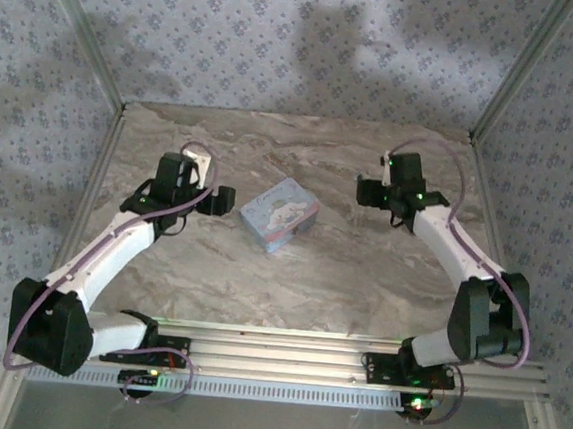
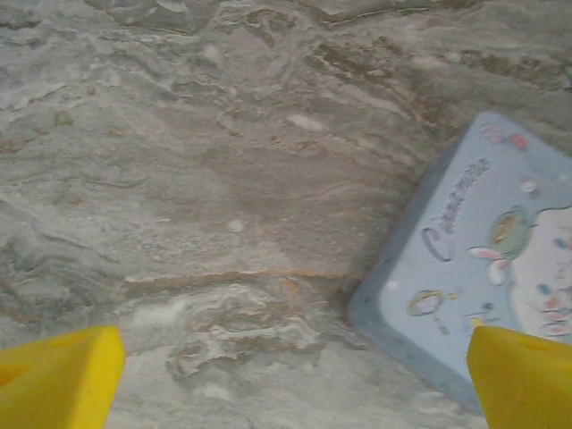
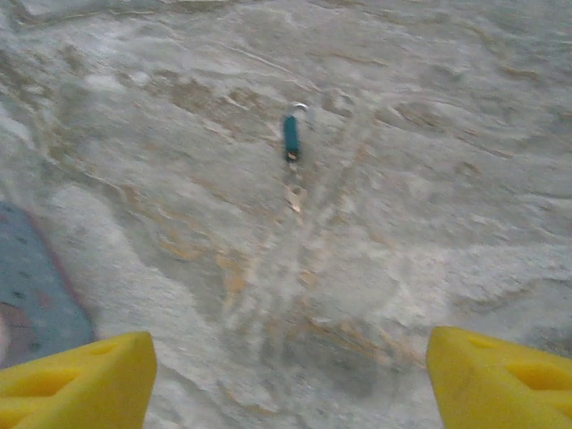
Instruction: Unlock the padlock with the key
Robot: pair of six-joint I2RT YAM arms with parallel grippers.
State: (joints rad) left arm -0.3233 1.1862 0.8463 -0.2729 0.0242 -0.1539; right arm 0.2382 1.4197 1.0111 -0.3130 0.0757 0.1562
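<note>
A small teal padlock (image 3: 290,138) with a silver shackle lies on the marble tabletop in the right wrist view. A small pale key (image 3: 294,197) rests just below it, close to its lower end; blur hides whether they touch. My right gripper (image 3: 290,380) hovers over the table, short of the key. It is open, its yellow fingertips (image 3: 80,380) spread wide with nothing between them. In the top view the right gripper (image 1: 374,193) is right of centre. My left gripper (image 1: 223,201) is open too, with bare marble between its yellow fingertips (image 2: 58,380).
A pale blue cartoon-printed tin (image 1: 280,212) sits at the table's centre between the two grippers. Its corner (image 2: 429,286) lies just right of the left gripper, and its edge (image 3: 31,286) shows left of the right gripper. Patterned walls enclose the table.
</note>
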